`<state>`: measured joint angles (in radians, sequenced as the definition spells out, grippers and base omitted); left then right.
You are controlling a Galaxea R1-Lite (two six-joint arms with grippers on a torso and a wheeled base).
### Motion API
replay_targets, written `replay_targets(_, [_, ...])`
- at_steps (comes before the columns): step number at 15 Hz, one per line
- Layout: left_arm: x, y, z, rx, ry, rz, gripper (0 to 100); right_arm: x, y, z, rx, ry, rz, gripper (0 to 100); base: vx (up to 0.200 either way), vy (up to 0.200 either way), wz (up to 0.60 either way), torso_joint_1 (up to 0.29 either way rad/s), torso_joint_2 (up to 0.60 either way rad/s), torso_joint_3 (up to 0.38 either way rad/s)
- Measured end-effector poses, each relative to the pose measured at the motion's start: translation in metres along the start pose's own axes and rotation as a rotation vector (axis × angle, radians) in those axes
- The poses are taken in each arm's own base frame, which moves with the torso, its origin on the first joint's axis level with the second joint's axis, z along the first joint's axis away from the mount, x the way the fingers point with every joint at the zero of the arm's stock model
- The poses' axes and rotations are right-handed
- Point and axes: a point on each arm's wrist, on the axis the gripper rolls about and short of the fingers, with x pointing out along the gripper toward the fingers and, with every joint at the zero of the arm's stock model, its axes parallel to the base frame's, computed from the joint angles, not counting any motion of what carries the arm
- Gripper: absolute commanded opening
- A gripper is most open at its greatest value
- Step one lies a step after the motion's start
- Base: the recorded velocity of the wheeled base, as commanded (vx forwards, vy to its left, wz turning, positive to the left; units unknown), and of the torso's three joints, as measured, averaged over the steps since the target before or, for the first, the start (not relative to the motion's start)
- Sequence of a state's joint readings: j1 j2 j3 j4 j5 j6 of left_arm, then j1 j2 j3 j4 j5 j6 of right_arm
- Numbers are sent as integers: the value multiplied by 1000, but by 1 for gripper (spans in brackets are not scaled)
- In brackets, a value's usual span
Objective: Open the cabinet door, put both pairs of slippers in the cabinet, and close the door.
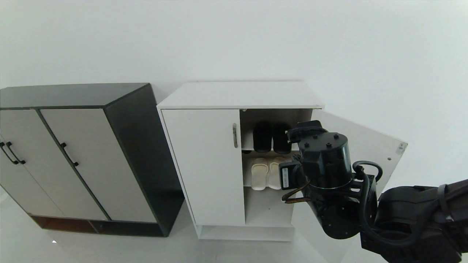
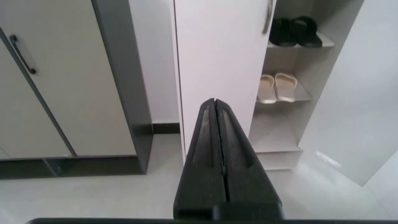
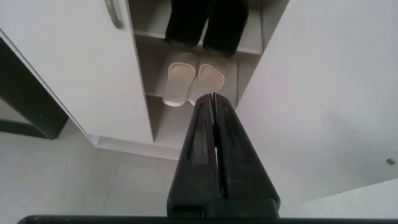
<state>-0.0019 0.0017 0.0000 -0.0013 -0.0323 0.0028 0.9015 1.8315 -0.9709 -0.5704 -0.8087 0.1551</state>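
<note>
Right end effector (image 3: 214,98) beside open cabinet door (image 1: 373,146)

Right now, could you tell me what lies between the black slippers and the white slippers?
Only the shelf board under the black slippers; the white slippers sit one level lower. The head and right wrist views show this.

At nine o'clock you are seeing a black-framed cupboard (image 1: 139,153) standing on the pale floor (image 1: 109,248), its three grey doors (image 1: 73,164) showing black handles (image 1: 69,154).
</note>
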Motion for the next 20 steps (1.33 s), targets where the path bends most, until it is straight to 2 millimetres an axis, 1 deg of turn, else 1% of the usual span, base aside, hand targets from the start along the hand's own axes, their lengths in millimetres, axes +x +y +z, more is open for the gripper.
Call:
replay_targets(9, [0,0,0,0,-1,-1,0,2,-3,-3,-18,7,-10,0,0,0,0,210,-507,-299])
replay_targets(16, [0,0,0,0,0,-1,0,3,-4,-6,-37,16,-13,0,0,0,0,23,-53,-31])
replay_targets(20, [0,0,0,0,0,-1,0,3,-3,-7,-39,20,-6,0,0,0,-600,2,-2,2])
